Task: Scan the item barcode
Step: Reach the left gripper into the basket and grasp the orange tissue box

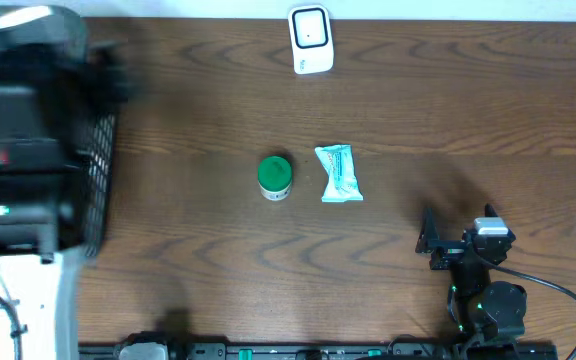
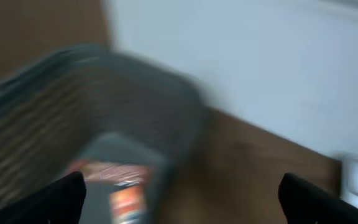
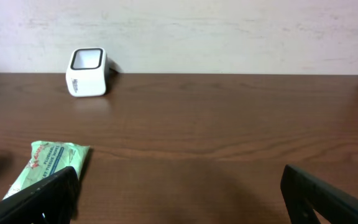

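On the counter [image 1: 218, 90] the packet [image 1: 338, 173] points lengthwise at the scanner [image 1: 310, 38], ahead-left of the nearer right fingers [image 3: 328, 202], spread empty like the left fingers [image 2: 48, 202].

On the counter [image 1: 218, 100], a jar [image 1: 275, 177] sits just left of a packet [image 1: 338, 174]. A scanner [image 1: 310, 40] stands behind them, and a basket [image 1: 103, 160] sits far left.

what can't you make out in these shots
- Left wrist view: motion blur. The item in the basket shows an orange label, but nothing is readable.
- Overhead: the blurred left arm covers most of the basket's inside.
- Right wrist view: the tissue pack is partly hidden by a finger of the right gripper; no barcode shows.
- Overhead: the green-lidded jar is too small for its label to be read.
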Motion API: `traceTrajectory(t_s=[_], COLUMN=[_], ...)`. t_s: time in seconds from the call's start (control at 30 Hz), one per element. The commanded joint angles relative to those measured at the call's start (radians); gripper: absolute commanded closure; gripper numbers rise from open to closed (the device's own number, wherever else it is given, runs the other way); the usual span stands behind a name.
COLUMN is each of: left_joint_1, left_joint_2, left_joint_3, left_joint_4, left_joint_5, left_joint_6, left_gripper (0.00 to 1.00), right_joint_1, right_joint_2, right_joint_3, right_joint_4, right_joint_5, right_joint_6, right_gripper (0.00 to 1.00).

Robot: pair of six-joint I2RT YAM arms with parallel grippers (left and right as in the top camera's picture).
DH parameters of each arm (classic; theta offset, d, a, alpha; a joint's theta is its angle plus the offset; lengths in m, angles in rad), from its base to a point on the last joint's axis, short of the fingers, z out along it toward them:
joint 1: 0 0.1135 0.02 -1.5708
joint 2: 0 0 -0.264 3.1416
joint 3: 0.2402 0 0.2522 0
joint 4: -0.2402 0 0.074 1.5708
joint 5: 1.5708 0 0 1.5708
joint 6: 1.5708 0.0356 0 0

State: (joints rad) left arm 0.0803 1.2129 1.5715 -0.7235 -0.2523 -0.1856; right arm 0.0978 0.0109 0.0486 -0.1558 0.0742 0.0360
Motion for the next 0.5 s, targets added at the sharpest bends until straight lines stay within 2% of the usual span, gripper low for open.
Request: traceTrajectory(t_s=[0.0, 0.1, 0.2, 0.47], left_joint_1=[0.235, 0.374, 0.444, 0.447], left_joint_2=[0.020, 0.094, 0.193, 0.487], left_joint_3=[-0.014, -0.014, -0.014, -0.014], left_joint_4=[-0.034, -0.066, -0.102, -0.151], left_joint_5=[0.150, 0.240, 0.272, 0.272], left_joint_6=[-0.044, -0.082, -0.082, -0.082], left_gripper=[0.02, 0.02, 0.02, 0.02], right_joint_1=[0.009, 0.009, 0.009, 0.009], right_joint_2=[-0.004, -0.004, -0.004, -0.004], right_joint_3=[-0.005, -0.005, -0.005, -0.005], right_joint_4=[0.002, 0.002, 0.002, 0.002], right_joint_5=[-0.005, -0.005, -0.005, -0.005], right_joint_6=[-0.015, -0.015, -0.015, -0.015], right_gripper=[0.01, 0.01, 0.01, 0.01])
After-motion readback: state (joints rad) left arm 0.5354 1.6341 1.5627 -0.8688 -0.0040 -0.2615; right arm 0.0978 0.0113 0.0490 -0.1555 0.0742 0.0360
